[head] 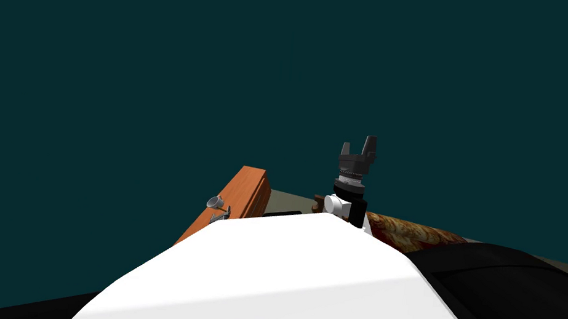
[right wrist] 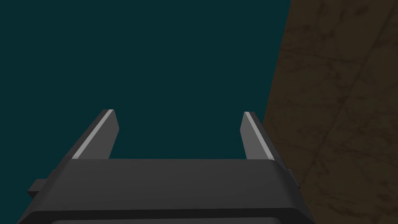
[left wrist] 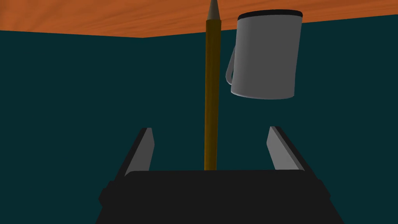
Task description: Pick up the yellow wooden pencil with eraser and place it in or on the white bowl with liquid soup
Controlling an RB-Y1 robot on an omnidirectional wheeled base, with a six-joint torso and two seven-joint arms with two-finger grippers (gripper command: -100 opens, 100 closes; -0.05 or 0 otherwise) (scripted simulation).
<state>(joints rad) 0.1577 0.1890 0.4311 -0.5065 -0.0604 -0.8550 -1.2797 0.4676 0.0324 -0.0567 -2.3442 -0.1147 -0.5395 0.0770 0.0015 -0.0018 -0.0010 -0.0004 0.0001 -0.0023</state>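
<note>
Orange wood tabletop [left wrist: 97, 17], dark teal wall [left wrist: 77, 97] behind, grey mug [left wrist: 266, 54] stood just beside yellow pencil [left wrist: 212, 89], pencil lay untouched between spread jaws of left gripper [left wrist: 210, 129], right gripper [right wrist: 178, 113] jaws also spread.

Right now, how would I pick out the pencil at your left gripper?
Find the orange wooden surface, with the open left gripper facing it. The pencil is the thin dark-yellow stick between the fingers, grey tip toward the wood. Its neighbour, a pale grey mug, is broad with a handle.
</note>
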